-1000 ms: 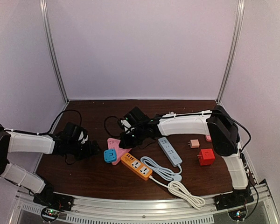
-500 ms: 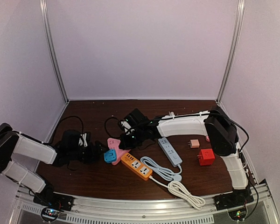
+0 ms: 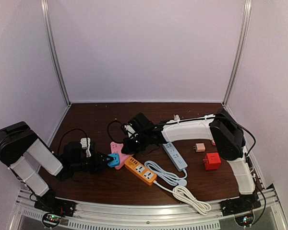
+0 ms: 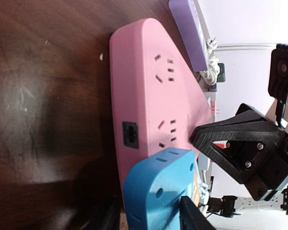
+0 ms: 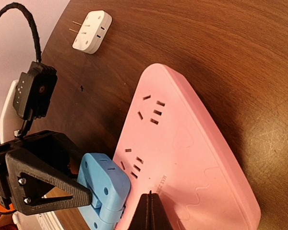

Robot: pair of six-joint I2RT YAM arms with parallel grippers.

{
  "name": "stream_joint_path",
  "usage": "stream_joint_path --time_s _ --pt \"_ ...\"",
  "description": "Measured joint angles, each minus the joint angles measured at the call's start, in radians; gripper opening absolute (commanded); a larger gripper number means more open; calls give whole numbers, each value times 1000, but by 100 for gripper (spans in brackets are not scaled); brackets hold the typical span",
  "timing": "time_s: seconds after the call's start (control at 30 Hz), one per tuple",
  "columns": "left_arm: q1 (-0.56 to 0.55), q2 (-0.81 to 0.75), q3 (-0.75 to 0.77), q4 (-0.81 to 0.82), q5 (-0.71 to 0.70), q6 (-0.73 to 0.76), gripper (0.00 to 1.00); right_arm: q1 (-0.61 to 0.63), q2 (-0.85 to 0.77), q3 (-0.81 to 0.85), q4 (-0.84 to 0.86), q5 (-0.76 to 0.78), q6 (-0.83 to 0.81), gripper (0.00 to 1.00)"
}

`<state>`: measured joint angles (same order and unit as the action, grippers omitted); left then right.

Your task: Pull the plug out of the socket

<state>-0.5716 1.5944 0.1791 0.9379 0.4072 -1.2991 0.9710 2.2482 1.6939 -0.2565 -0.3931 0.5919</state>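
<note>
A blue plug [image 3: 114, 160] sits in one corner of a flat pink triangular socket [image 3: 119, 147] on the dark table. My left gripper [image 3: 107, 160] comes in low from the left. In the left wrist view the blue plug [image 4: 158, 191] fills the gap of that gripper [image 4: 148, 208], with a black finger against each side. My right gripper [image 5: 150, 196] is shut, and its joined tips press down on the pink socket [image 5: 182, 139] just beside the blue plug [image 5: 103, 184]. The plug's prongs are hidden.
An orange power strip [image 3: 140, 171] lies right of the socket, then a grey-blue strip [image 3: 174, 155] with a coiled white cable [image 3: 189, 196]. A red cube [image 3: 212, 160] and a small pink adapter [image 3: 199, 147] sit far right. A white adapter [image 5: 90, 31] lies behind the socket.
My left arm slid right along the table to the blue plug and its jaws closed in on it. The right gripper stayed pressed on the pink socket.
</note>
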Motion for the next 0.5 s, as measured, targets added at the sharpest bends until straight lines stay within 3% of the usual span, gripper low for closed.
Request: stream_joint_path --time_s 0.23,0.33,0.5 --pt "-4 -18 -19 63 2 -47 21 8 0 -16 29 -3 7 0" --pt "-10 -29 -19 64 -1 -58 21 16 0 -21 37 -2 10 0" --pt "-27 -46 -10 25 -10 -60 31 17 0 -25 45 -2 13 0"
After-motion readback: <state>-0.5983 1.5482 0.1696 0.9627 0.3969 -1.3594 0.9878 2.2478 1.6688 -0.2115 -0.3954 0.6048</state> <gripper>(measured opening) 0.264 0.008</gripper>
